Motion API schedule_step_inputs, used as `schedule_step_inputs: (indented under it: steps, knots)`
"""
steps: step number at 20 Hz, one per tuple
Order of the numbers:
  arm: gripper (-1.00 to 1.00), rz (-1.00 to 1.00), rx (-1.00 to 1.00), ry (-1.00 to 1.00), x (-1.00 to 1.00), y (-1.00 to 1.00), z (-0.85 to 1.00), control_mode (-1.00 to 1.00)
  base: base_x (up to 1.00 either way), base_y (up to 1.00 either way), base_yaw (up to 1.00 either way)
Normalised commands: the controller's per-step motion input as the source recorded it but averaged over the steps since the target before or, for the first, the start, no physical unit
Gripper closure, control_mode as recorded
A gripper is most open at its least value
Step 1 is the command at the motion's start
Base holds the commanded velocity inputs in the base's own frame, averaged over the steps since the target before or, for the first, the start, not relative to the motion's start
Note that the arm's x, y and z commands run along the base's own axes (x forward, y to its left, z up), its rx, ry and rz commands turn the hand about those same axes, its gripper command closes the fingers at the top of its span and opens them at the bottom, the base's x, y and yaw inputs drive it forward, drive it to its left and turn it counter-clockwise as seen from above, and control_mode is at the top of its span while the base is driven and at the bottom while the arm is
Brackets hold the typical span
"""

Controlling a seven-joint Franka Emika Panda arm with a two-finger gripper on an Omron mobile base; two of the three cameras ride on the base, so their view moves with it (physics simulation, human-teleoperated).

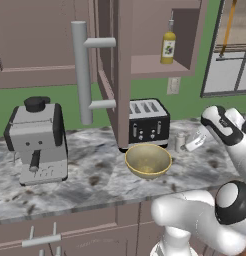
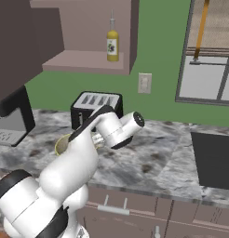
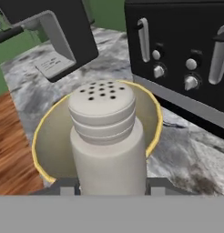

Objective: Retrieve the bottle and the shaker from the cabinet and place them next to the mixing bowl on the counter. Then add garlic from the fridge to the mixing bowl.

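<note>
My gripper [image 1: 188, 143] is shut on the shaker [image 1: 180, 142], a small pale grey cylinder with a perforated top [image 3: 106, 136]. It is held upright, low over the counter [image 1: 95, 175], just right of the tan-yellow mixing bowl [image 1: 148, 161] and in front of the toaster. In the hand view the mixing bowl's rim [image 3: 40, 136] curves behind the shaker. The yellow-olive bottle [image 1: 168, 45] stands on the shelf of the open cabinet [image 1: 145, 65], also seen as the bottle [image 2: 112, 44] from the right. The garlic and the fridge are out of view.
A black toaster [image 1: 148, 122] stands against the wall behind the bowl. A grey coffee machine [image 1: 37, 140] sits at the left. The open cabinet door with its long bar handle [image 1: 82, 72] juts out over the counter. A dark cooktop [image 2: 214, 158] lies at the right.
</note>
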Motion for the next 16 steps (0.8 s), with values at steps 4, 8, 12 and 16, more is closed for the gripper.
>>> schedule_step_inputs:
  steps: [4,8,12,16]
  knots:
    - [1.0,0.0,0.0,0.0,0.47,-0.14,0.0,-1.0,0.0,0.0,0.0]
    - [1.0,0.07,0.0,0.01,0.43,-0.34,0.0,-1.0,0.0,0.0,0.0]
    - [1.0,0.03,0.0,0.0,0.17,-0.23,-0.16,-1.0,0.0,0.0,0.0]
    - [1.0,0.0,0.0,0.0,0.0,0.0,-0.68,-1.0,0.0,0.0,0.0]
